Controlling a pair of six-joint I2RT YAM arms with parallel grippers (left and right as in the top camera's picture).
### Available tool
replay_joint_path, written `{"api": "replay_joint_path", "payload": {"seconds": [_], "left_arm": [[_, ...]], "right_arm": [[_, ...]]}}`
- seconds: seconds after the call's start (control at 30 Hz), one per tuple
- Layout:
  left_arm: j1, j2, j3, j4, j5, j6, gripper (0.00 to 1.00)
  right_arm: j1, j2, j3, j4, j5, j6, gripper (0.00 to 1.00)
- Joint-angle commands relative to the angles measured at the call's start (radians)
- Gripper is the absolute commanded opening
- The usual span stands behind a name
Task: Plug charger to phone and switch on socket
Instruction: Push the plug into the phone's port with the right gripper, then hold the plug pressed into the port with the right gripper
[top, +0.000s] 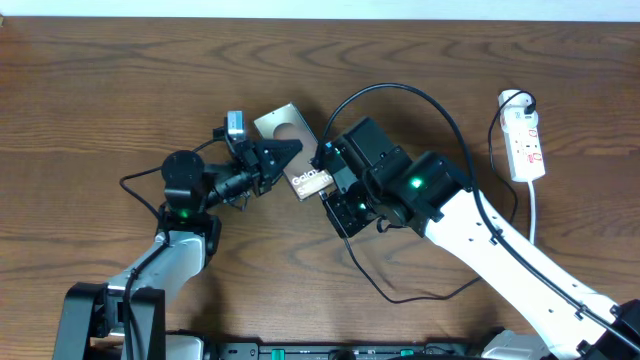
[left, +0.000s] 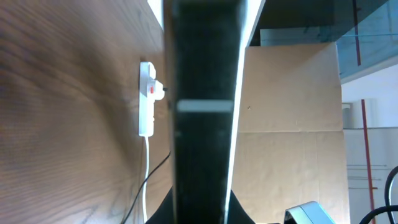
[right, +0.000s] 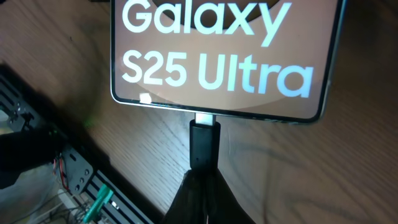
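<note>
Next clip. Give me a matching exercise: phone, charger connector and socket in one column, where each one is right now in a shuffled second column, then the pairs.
Column one:
1. phone
2. charger connector
3. socket

Column two:
A. lying at the right side of the table, apart from both arms
B. pinched in the right gripper, metal tip at the phone's bottom edge
C. gripped by the left gripper, near the table's middle

Pairs: 1-C, 2-B, 3-A.
</note>
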Motion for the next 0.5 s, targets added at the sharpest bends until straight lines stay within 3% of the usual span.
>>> {"api": "replay_joint_path", "payload": {"seconds": [0.0, 0.47], "left_arm": [[-0.013, -0.009, 0.023, 0.014, 0.093, 0.084, 0.07], [-0.013, -0.009, 0.023, 0.014, 0.137, 0.142, 0.07]], "right_arm": [[0.009, 0.008, 0.008, 0.06, 0.011, 0.008, 0.01], [0.009, 0.008, 0.008, 0.148, 0.014, 0.007, 0.03]]}}
